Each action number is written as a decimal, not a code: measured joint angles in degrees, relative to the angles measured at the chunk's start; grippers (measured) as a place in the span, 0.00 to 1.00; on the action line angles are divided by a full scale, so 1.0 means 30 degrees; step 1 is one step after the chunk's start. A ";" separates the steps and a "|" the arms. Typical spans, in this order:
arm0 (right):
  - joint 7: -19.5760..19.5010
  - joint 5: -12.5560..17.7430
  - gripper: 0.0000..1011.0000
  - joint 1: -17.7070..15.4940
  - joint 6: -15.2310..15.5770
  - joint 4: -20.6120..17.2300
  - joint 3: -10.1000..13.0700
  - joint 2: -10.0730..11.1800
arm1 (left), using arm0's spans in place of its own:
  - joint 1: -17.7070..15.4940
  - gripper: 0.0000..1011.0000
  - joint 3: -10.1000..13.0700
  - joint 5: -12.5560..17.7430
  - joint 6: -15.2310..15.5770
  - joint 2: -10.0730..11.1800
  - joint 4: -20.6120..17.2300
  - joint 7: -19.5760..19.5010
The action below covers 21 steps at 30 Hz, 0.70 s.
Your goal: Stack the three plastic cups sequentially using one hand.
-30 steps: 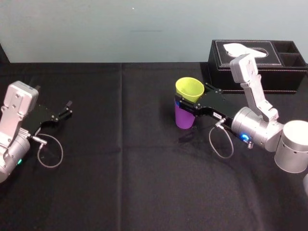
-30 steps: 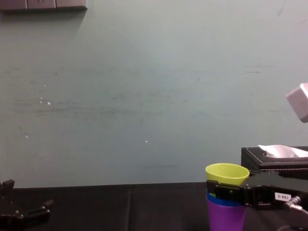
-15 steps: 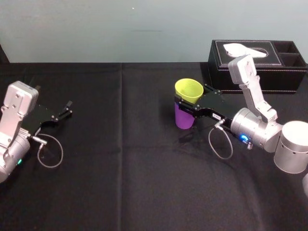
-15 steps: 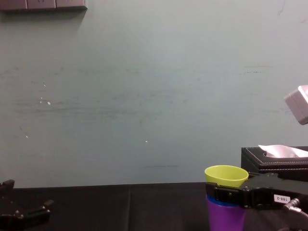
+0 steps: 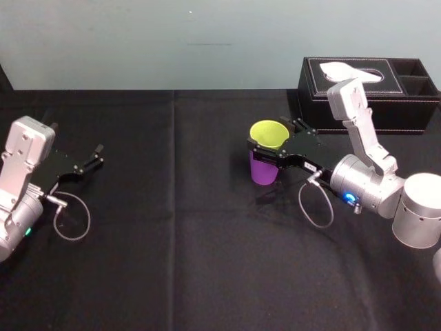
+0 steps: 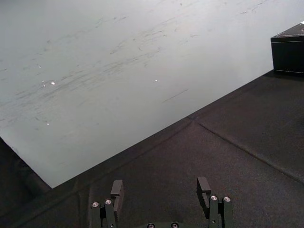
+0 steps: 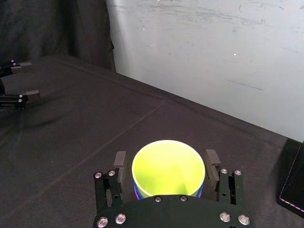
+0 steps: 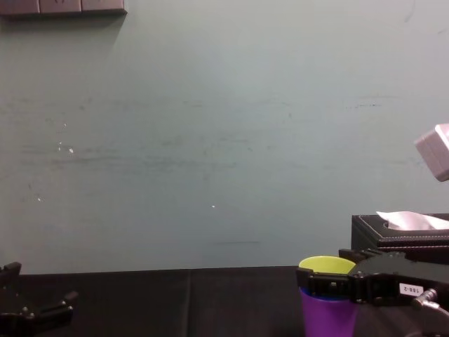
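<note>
Yellow-green cup [image 5: 269, 133]: sitting lower in the purple cup [image 5: 262, 171] than a second ago. Your right gripper [image 7: 166, 167] is standing parted around it, releasing; the stack is nearing completion. Left gripper [image 6: 160, 187]: idling open, far left.

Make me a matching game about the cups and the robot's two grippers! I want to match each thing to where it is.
Things:
1. yellow-green cup
2. purple cup
3. right gripper
4. left gripper

Places:
A. jaws open, one on each side of the stacked cups
B. at the bottom of the stack
C. far off at the left, jaws open, holding nothing
D. nested on top of the stack

Right pairs: 1-D, 2-B, 3-A, 4-C
</note>
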 joint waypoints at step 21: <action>-0.1971 -0.0159 0.99 -0.2340 -0.0658 -0.2985 0.1536 0.0371 | 0.0001 1.00 0.0000 -0.0001 0.0000 0.0000 0.0000 0.0000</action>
